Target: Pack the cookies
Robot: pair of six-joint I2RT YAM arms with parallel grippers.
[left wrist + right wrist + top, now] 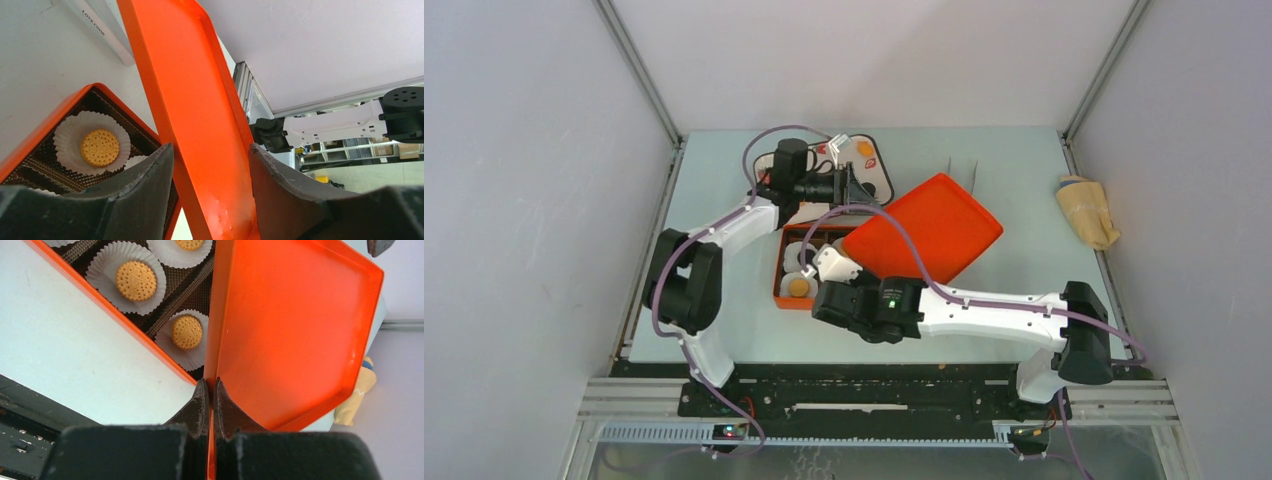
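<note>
Although the near cups of the glossy orange rectangular box [117, 317] are filled, the packing is not finished, because the cover is not yet seated. At the near edge of that box the right end effector [211, 390] is clenched on the rim of the flat orange lid [290, 330], both fingers pinching its thin wall.

Inside the box, white fluted paper cups [97, 275] sit on a brown ridged liner [172, 305]. Each cup that shows carries one of the cookies [136, 281]. They are small, round, flat golden discs with a stamped pattern, lying level and centred. The lid hides part of the box, so I cannot tell whether every cup is filled.

Over the box's right side the lid stands tilted, one edge low by the box and the rest raised and reaching off to the box's right. At the far edge of the box the left end effector [209, 147] has its jaws spread to either side of the lid's rim, released rather than gripping.

Beyond the box, a white tray [882, 182] on the pale tabletop [744, 340] seems to bear one more golden disc, though it is too small to be sure.

In my judgement the filling is largely done, and what is left is lowering and squaring the lid on the box.
</note>
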